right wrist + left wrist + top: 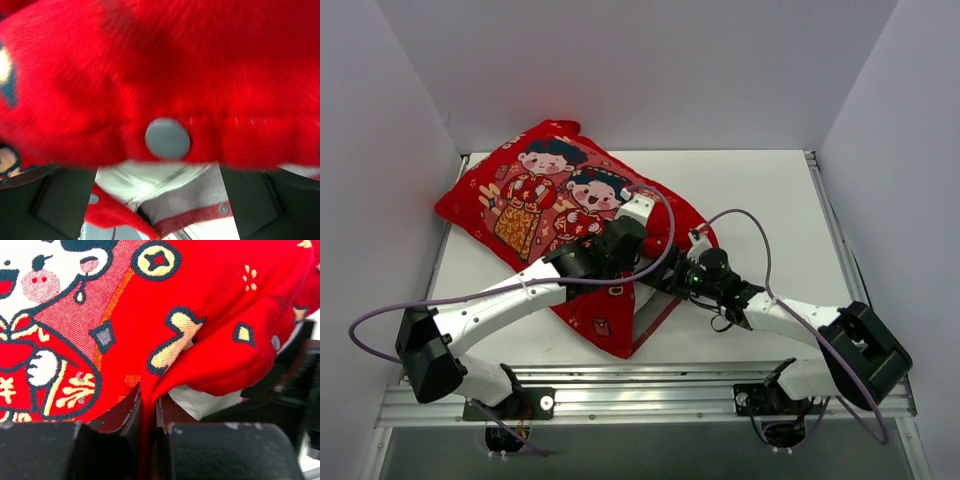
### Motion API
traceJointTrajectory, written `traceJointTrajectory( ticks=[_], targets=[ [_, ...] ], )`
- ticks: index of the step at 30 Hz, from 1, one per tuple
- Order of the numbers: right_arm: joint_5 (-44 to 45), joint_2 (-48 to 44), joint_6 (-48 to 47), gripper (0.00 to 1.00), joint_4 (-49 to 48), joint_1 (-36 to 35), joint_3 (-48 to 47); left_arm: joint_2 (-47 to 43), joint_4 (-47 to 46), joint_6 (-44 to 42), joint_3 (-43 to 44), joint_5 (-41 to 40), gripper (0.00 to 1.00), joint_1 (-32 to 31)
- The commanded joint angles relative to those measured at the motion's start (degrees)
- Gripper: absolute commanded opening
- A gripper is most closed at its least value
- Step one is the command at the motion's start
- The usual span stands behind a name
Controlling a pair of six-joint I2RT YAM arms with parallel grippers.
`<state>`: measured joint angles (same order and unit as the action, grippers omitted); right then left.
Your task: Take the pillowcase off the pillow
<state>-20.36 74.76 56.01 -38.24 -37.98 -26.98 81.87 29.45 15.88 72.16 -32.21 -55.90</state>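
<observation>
The red pillowcase (535,200) with two cartoon children lies diagonally across the table, still round the pillow. My left gripper (640,207) sits on its right part. In the left wrist view the left gripper (148,412) is shut on a pinched fold of red fabric, with a bit of white pillow (200,401) showing under the cover's edge. My right gripper (672,277) is at the cover's open right edge. In the right wrist view the right gripper (157,172) is open, its fingers (65,200) wide apart. Between them show the white pillow (142,179) and the red hem with a grey snap button (167,138).
The table (760,200) is white, with white walls on the left, back and right. A metal rail (640,395) runs along the near edge by the arm bases. Purple cables (380,320) loop from both arms. The cover's inner flap (200,200) shows grey with a red edge.
</observation>
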Motion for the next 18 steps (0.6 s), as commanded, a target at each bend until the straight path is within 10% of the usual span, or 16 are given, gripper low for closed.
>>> traceJointTrajectory(
  ticks=[1,6,11,18],
  targets=[
    [-3.1,4.2,0.9,1.0,-8.9,-0.5,-1.5,1.0,0.0,1.1,2.5,3.1,0.08,-1.0],
    [-5.8,10.1,2.0,0.77,-19.7,-0.3,-1.3,0.9,0.8,1.2,2.3,2.7,0.08,-1.1],
    [-5.6,10.1,0.2,0.05,-17.8,0.6,-3.4,-0.9,1.4,1.3,1.1,1.4,0.08,-0.9],
    [-3.3,-0.8,-4.8,0.0,-3.8,7.2,-6.6,-3.3,4.6,0.2,-0.2,-1.3,0.08,-0.9]
  ],
)
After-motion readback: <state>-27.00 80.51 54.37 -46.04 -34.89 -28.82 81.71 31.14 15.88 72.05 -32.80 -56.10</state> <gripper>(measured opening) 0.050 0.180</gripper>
